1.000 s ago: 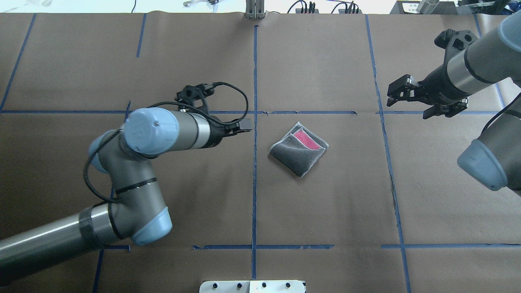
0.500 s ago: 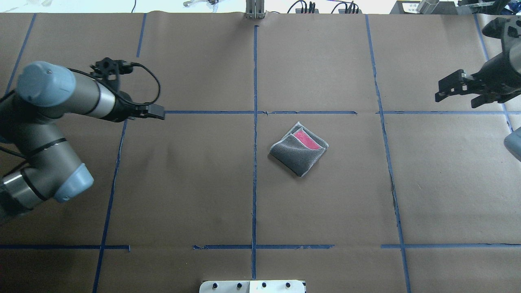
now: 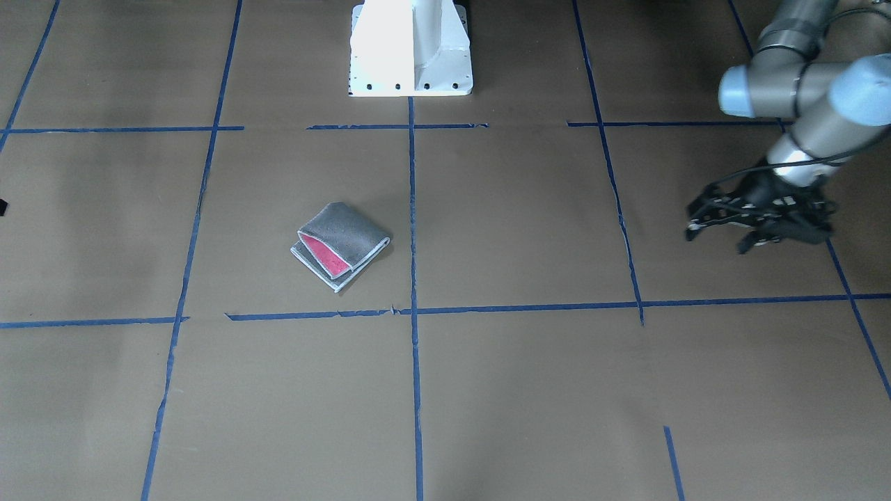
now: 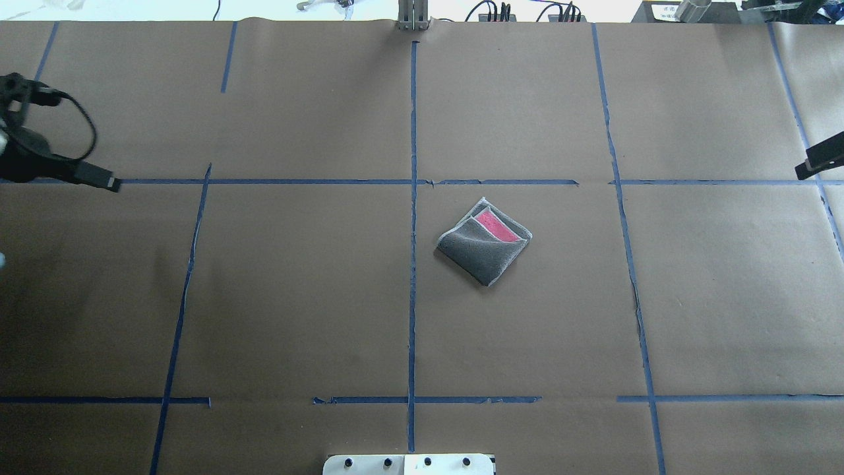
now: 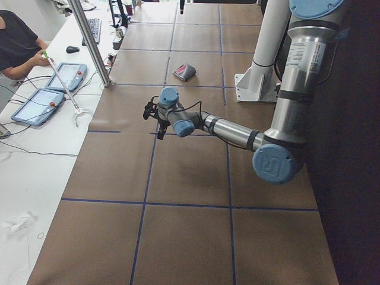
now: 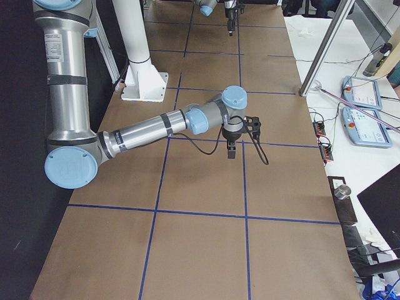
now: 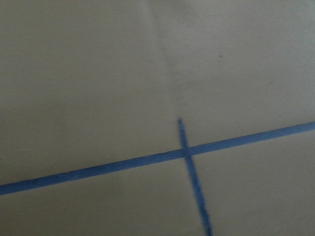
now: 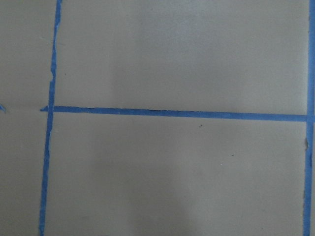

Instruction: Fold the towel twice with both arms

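Looking soft and light, the towel [image 4: 484, 243] wants a hem-corner pinch; left pincer [image 4: 99, 179], right pincer [image 4: 817, 163]: both open.

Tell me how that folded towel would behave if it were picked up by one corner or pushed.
The towel is probably floppy: soft terry, its layers gaping to show pink. Lifted by one corner, it would likely unfold. Pushed, it may bunch on the brown paper rather than slide cleanly.
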Tool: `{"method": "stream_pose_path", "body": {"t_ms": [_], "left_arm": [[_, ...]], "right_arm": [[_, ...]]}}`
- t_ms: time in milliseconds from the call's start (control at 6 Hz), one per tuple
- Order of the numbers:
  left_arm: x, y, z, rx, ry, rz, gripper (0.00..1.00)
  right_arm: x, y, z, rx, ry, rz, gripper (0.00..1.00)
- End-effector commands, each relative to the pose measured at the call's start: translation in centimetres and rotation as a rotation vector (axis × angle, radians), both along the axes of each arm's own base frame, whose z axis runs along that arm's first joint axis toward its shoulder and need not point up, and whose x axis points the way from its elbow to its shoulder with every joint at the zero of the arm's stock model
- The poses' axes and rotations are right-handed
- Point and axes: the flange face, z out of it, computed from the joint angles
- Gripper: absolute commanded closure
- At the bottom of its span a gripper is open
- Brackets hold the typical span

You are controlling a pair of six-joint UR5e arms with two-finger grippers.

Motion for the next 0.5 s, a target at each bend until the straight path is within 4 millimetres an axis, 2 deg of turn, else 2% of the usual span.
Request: {"method": "stream_pose_path", "body": {"t_ms": [0, 167, 333], "left_arm": [[-10.3, 3.8, 7.9, 0.036, -0.054, 0.038, 0.0], [-11.8, 5.5, 9.9, -0.002, -0.07, 0.032, 0.0], [-12.8, 6.3, 11.3, -0.031, -0.084, 0.049, 0.0]], "right_arm": [[2.5, 1.5, 2.1, 0.011, -0.019, -0.02, 0.0], [3.3, 2.2, 3.3, 0.011, -0.006, -0.028, 0.0], [4.4, 2.8, 4.2, 0.027, 0.002, -0.041, 0.0]]}}
